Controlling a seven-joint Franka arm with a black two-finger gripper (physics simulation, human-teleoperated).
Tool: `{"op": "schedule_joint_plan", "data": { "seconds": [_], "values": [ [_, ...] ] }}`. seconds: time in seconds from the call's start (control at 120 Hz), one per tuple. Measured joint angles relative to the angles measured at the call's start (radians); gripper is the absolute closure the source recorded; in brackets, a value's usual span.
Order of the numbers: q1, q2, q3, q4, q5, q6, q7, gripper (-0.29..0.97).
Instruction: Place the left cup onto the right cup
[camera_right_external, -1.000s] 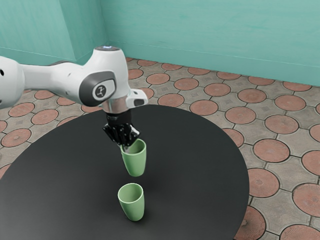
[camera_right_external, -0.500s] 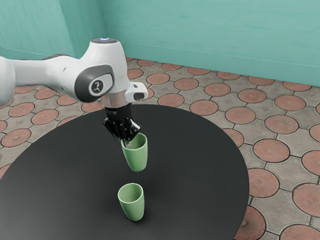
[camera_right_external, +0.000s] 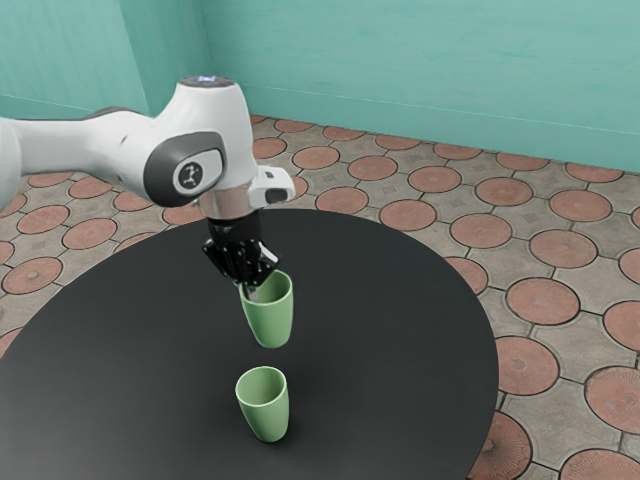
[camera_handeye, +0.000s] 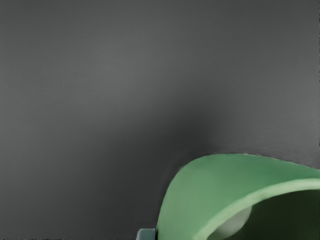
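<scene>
Fingers (camera_right_external: 256, 283) clamped on the rim of the held cup (camera_right_external: 270, 318) — it hangs slightly tilted, up off the desk (camera_right_external: 400, 330). Second cup (camera_right_external: 263, 405) stands upright on desk, nearer — approx. below it.

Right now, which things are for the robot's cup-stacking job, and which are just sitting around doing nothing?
For the job:
- raised light green plastic cup, gripped at its rim by the black jaws
- standing light green plastic cup, on the table

Just around:
- round black table, which only carries the cups
- brown tiled floor
- teal wall
</scene>
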Motion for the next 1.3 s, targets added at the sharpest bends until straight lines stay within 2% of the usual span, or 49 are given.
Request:
{"op": "schedule_joint_plan", "data": {
  "seconds": [0.667, 1.3],
  "values": [
    [-0.002, -0.041, -0.056, -0.078, -0.004, 0.004, -0.014, 0.79],
    [0.004, -0.080, -0.062, -0.115, -0.014, 0.010, -0.022, 0.79]
  ]
}}
